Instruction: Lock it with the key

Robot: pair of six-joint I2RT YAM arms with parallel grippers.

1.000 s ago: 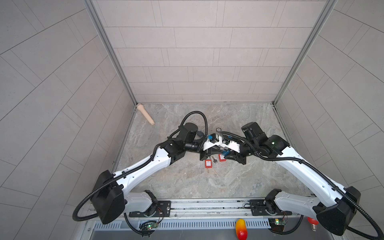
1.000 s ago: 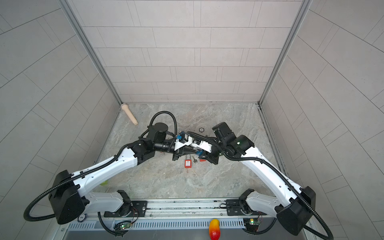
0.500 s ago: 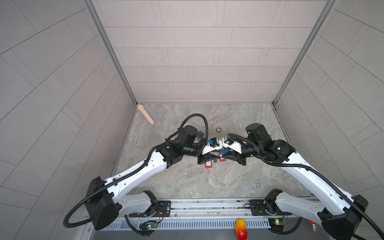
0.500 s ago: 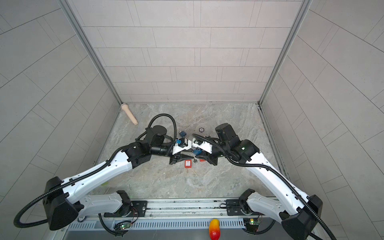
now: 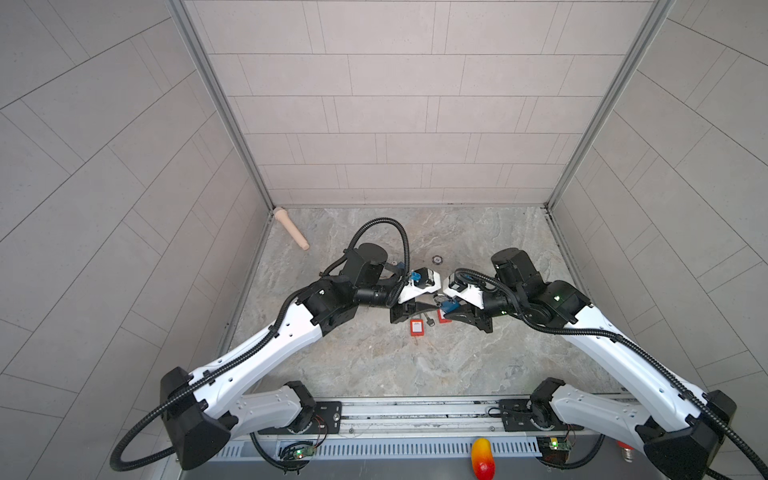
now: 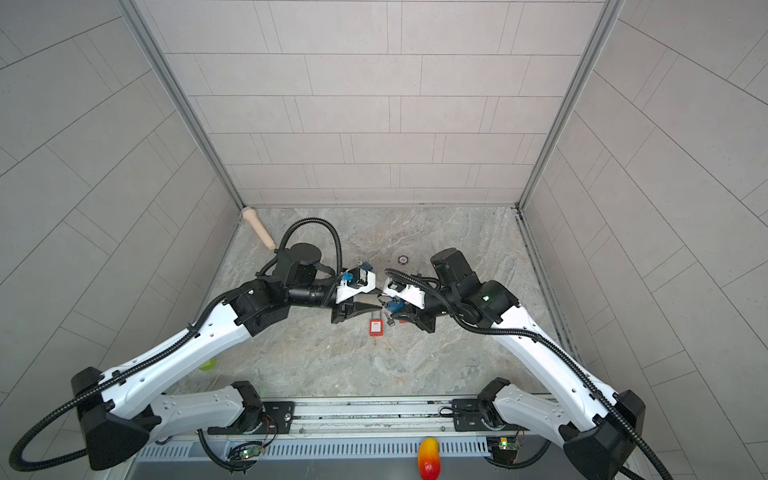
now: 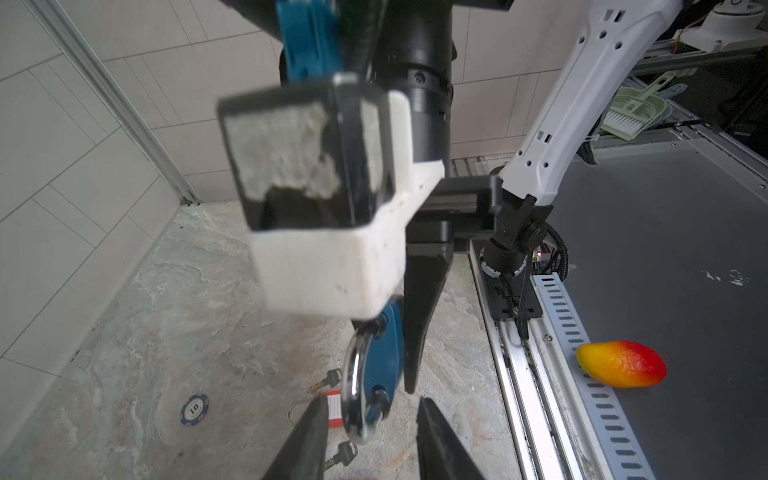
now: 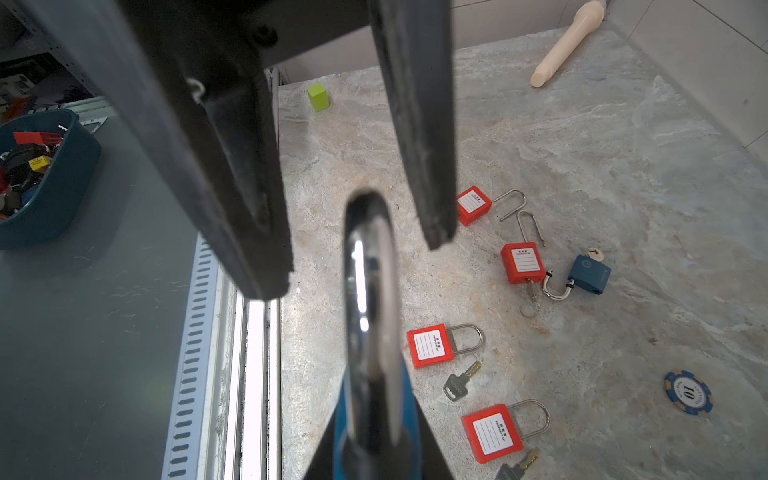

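Blue padlock (image 7: 386, 353): in the air over the middle of the desk (image 5: 374, 365), body nipped flat in the right gripper (image 8: 376, 415), steel shackle (image 8: 368, 291) poking out.
Left gripper (image 7: 372, 401): jaws spread, one either side of that shackle, no contact I can see.
Below: a red padlock (image 8: 428, 347) and a loose key (image 8: 459, 380).
Handling: likely dense, rigid, slick on the steel, so grip the flat body faces and leave the keyway clear.

In both top views the marble table (image 5: 374, 365) is looked down on from high above its front rail (image 5: 415, 409); nearly the whole cell is shared. The left wrist view is turned toward that rail and the right wrist view toward the corner with the beige peg (image 8: 565, 50). Both are held very near the blue padlock (image 7: 384, 357), and the poker chip (image 8: 688, 392) is shared too.
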